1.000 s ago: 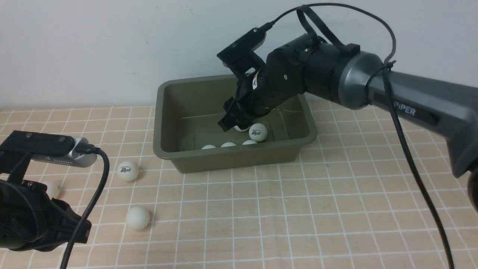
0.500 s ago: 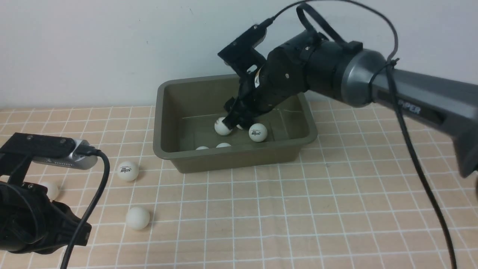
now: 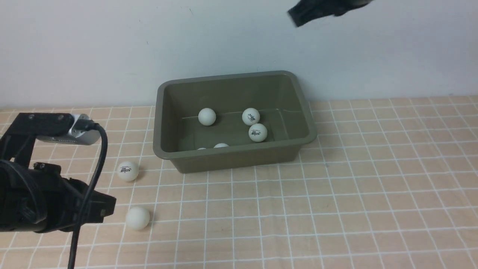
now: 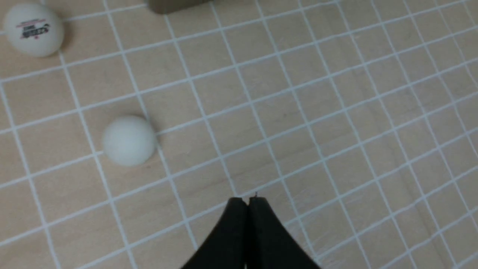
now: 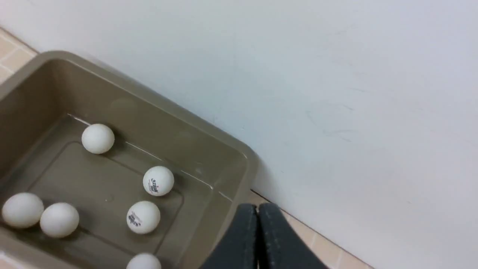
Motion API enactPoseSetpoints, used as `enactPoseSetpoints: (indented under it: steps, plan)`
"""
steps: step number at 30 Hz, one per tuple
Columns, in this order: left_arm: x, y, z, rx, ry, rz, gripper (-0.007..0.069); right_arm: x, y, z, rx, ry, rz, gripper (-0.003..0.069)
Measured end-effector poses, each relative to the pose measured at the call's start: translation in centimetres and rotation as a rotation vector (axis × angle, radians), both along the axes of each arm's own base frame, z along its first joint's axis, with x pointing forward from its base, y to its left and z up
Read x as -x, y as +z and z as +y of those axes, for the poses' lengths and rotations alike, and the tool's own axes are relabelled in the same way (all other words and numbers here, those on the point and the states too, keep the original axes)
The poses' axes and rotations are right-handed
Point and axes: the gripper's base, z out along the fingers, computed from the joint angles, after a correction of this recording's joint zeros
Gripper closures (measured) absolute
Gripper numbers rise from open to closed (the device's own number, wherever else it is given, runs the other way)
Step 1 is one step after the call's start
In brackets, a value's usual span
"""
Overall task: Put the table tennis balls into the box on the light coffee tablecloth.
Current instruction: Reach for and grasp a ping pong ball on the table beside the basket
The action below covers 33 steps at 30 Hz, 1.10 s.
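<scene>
The left gripper [image 4: 247, 203] has its jaws pressed together on nothing and hangs low over the light coffee tablecloth [image 3: 336, 201], near a plain ball [image 4: 129, 140]. The right gripper [image 5: 257, 213] is likewise closed and empty, raised high by the wall [image 5: 354, 74], above and to the right of the box [image 5: 239, 164].

The task looks well along but unfinished. The right wrist view shows 6 table tennis balls [image 5: 158, 180] lying in the box. 2 lie on the tablecloth at the robot's left: the plain ball and a logo ball [image 3: 128, 170] nearer the box. Those 2 are yet to go in.

In the front view the box's near wall hides most of 2 balls and 1 wholly. The right arm [image 3: 321, 10] is only a blurred dark scrap at the top edge. The left arm [image 3: 37, 201] covers a patch of tablecloth, so whether another ball lies there cannot be told.
</scene>
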Motion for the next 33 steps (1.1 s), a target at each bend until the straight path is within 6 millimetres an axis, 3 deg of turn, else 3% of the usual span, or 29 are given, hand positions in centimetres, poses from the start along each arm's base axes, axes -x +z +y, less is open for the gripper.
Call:
enactPoseSetpoints:
  steps: [3, 6, 17, 25, 33]
  plan:
    - [0.4, -0.1, -0.3, 0.011, -0.054, 0.024, 0.0680, 2.4, 0.6, -1.7, 0.002, -0.013, 0.011, 0.0676]
    - [0.9, -0.2, -0.5, 0.011, -0.108, 0.059, 0.0680, 4.8, -0.4, -3.4, 0.025, -0.020, 0.048, 0.0676]
    - [1.8, -1.0, 0.2, -0.082, -0.105, 0.192, 0.0680, 10.5, -6.2, -7.6, -0.006, -0.105, 0.130, 0.0676]
    - [2.5, -2.4, 1.3, -0.184, -0.028, 0.297, 0.0680, 13.2, -8.9, -9.6, -0.033, -0.154, 0.139, 0.0676]
    - [1.8, -2.6, 2.7, -0.263, 0.177, 0.282, 0.0680, 14.0, -9.9, -10.3, -0.012, -0.177, 0.167, 0.0676]
